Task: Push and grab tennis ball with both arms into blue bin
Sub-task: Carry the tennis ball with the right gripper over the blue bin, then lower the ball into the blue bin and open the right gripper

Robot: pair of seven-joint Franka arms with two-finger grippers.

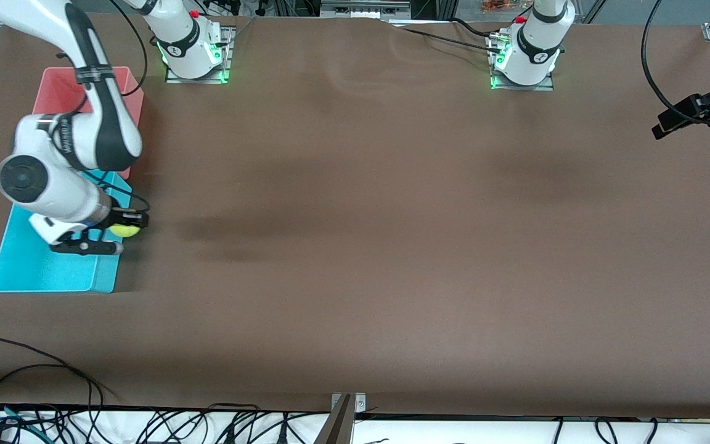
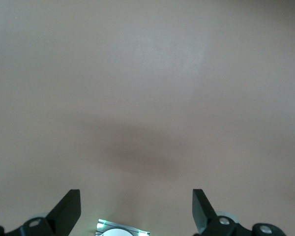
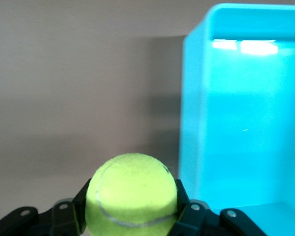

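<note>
at middle left of the front view, the right hand (image 1: 124, 230) is clamped on the tennis ball (image 1: 124, 230) over the blue bin's (image 1: 34, 265) rim, the bin's long axis running toward the camera; the left hand (image 2: 136, 212) waits, fingers apart, over bare bench (image 1: 392, 246).

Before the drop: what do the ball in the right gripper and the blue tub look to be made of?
Small yellow-green tennis ball: fuzzy matte felt with a pale curved seam, likely over rubber. Rectangular cyan-blue bin: thin, smooth walls with glossy light reflections, apparently moulded plastic. The right gripper is shut on the ball beside the bin's rim.
</note>
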